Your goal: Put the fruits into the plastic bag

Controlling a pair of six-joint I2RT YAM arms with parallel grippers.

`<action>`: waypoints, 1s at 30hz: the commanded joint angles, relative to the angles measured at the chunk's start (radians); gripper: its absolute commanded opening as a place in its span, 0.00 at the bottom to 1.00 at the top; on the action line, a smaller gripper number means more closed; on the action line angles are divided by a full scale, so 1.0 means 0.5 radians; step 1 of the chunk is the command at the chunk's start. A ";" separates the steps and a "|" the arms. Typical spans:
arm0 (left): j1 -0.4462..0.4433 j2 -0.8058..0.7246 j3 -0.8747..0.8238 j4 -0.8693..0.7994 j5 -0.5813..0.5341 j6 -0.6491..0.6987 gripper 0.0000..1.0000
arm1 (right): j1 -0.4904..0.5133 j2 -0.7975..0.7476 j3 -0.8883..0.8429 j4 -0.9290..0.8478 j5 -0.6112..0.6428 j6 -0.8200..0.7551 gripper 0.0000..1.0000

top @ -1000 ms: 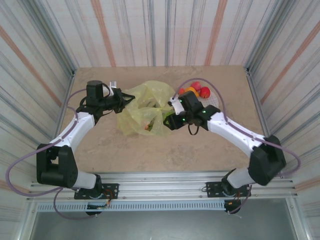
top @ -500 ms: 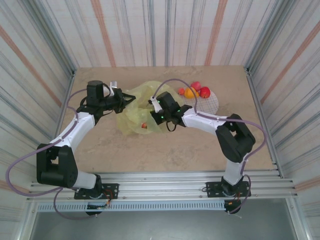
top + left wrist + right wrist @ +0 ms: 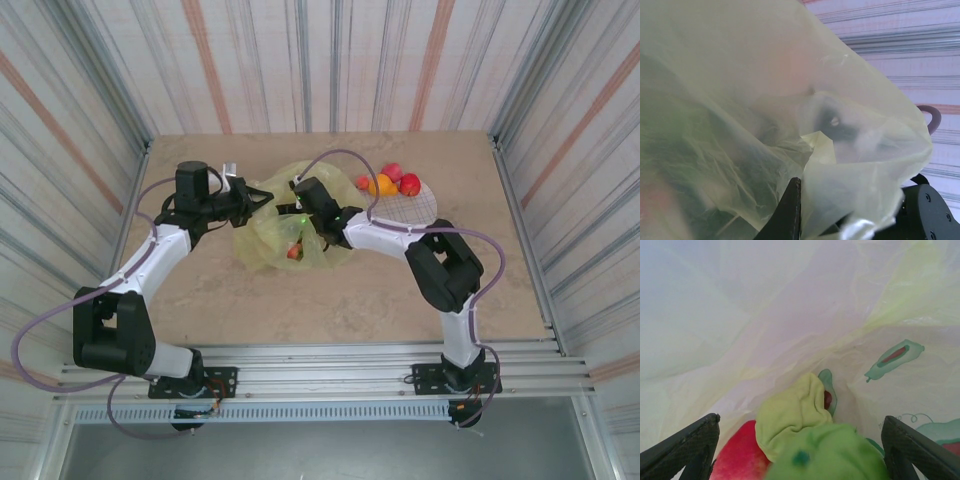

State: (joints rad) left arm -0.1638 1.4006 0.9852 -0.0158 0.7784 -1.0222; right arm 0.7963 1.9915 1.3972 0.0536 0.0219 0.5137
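Pinches the left edge of the plastic bag (image 3: 285, 228) with the clenched left gripper (image 3: 250, 200). Reaches inside the bag with the right gripper (image 3: 800, 420), jaws released wide, green fruit (image 3: 830, 455) and red fruit (image 3: 737, 452) between them. Shows more fruits (image 3: 390, 182) on the plate (image 3: 425, 208), right of the bag.

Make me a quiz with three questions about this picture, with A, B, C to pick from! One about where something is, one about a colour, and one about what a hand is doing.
1. Where is the right hand?
A. Over the plate.
B. Inside the plastic bag.
C. Down by its own base.

2. What colour is the bag?
A. Blue.
B. Black.
C. Yellow.

3. What is the left hand doing?
A. Pinching the bag's edge, shut.
B. Spread wide open, touching nothing.
C. Hanging above the plate.

Answers:
1. B, because bag plastic surrounds its fingers in its own camera.
2. C, because the top view shows see-through yellow.
3. A, because it sits closed at the bag's rim.
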 commanded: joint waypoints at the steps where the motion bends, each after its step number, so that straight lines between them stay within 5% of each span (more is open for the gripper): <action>1: -0.005 0.008 -0.011 0.039 0.048 -0.014 0.00 | -0.020 -0.045 0.048 -0.065 0.036 0.014 0.88; 30: 0.030 0.015 -0.018 0.029 0.032 -0.013 0.00 | -0.114 -1.160 -0.733 -0.557 -0.162 -0.519 0.87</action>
State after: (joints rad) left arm -0.1608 1.4010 0.9852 -0.0086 0.7784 -1.0260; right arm 0.7567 1.4826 1.0546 -0.1642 -0.0547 0.3222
